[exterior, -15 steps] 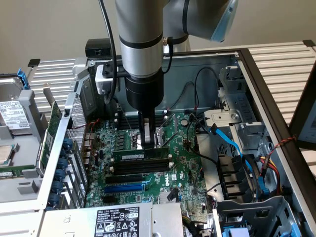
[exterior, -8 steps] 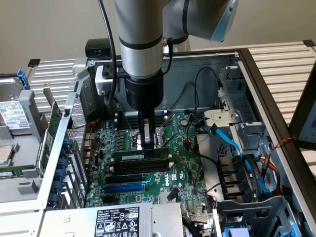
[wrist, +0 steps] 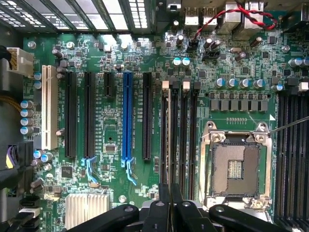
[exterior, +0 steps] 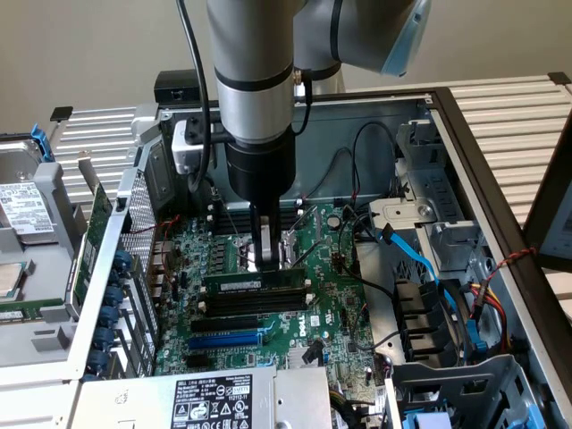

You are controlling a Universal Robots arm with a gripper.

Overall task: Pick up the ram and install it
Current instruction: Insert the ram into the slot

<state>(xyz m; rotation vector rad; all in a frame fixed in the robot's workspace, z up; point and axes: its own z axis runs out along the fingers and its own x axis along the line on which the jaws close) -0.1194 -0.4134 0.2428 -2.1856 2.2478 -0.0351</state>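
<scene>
Pincer (exterior: 265, 259) is squeezed together on the top edge of the ram (exterior: 255, 284). It stands on edge at the black memory slots (wrist: 190, 135) beside the CPU socket (wrist: 236, 166), long axis across the exterior view; I can't tell if it's seated. Motherboard (exterior: 331, 308) lies flat in an open PC case (exterior: 420, 116), with cables (exterior: 420, 259) crowding the exterior view's right.

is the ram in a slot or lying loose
In a slot: the ram stands on edge in a black memory slot, gripper shut on it. Fully seated: cannot tell.
</scene>
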